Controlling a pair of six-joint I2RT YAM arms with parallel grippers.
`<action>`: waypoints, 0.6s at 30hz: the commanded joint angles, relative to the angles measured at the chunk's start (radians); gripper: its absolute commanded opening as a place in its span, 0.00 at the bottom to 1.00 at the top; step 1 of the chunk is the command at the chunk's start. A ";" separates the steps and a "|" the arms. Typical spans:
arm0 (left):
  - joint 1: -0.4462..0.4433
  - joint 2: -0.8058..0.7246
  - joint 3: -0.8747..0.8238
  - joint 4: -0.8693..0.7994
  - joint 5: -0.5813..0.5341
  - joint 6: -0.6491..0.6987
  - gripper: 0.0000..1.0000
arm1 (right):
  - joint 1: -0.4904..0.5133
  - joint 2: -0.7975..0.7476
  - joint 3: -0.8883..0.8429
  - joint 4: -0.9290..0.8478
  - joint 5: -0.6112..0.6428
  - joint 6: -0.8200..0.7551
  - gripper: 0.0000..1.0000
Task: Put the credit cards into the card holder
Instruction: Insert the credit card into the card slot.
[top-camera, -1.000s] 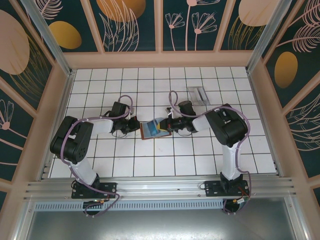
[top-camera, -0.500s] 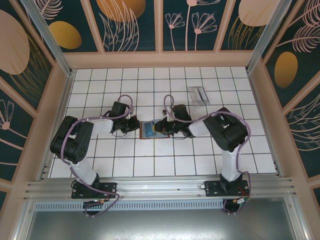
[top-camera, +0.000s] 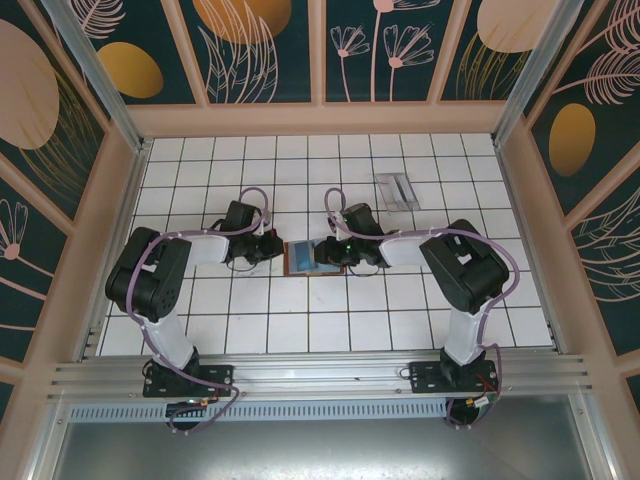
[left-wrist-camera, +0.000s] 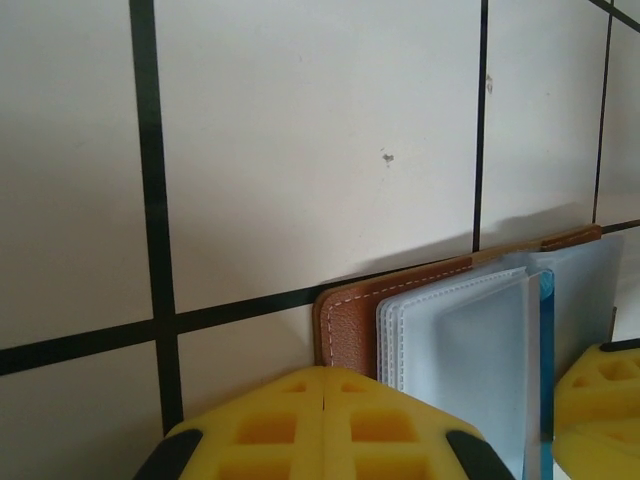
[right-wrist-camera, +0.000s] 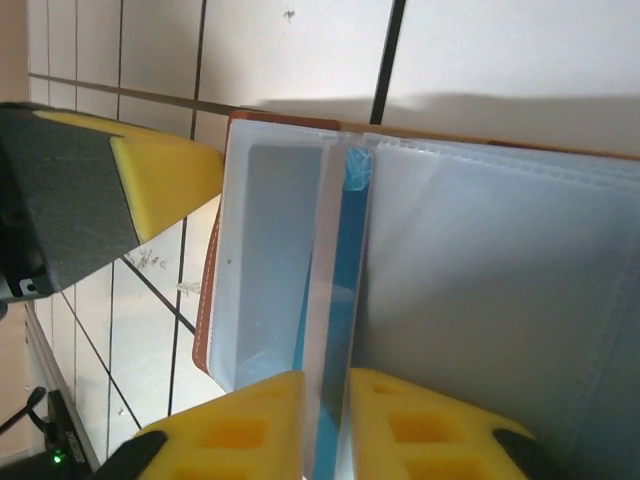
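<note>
The reddish-brown card holder (top-camera: 297, 258) lies open on the white tiles between my two grippers, its clear sleeves fanned up. My right gripper (top-camera: 322, 253) reaches over it from the right. In the right wrist view, my right gripper (right-wrist-camera: 325, 420) is closing on a blue credit card (right-wrist-camera: 345, 280) standing edge-on between two clear sleeves of the card holder (right-wrist-camera: 203, 320). My left gripper (left-wrist-camera: 323, 395) is shut on the card holder's (left-wrist-camera: 350, 315) stitched leather corner. The card's blue edge (left-wrist-camera: 545, 340) shows behind a sleeve.
A clear greyish plastic tray (top-camera: 397, 190) lies on the tiles behind and to the right of the right arm. Bare tiles surround the card holder in front and behind. The pink frame walls stand far from both grippers.
My right gripper has stayed over the card holder and is closing again on the blue card among the sleeves. The left gripper has stayed shut at the holder's left edge.
</note>
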 joint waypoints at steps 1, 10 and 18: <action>-0.008 0.041 -0.005 -0.050 -0.015 -0.001 0.00 | 0.003 0.006 0.039 -0.046 -0.004 -0.032 0.02; -0.009 0.043 -0.005 -0.052 -0.011 -0.009 0.00 | 0.048 0.072 0.060 0.057 -0.053 0.075 0.00; -0.008 0.042 -0.003 -0.049 -0.012 -0.022 0.00 | 0.089 0.086 0.034 0.154 0.026 0.240 0.00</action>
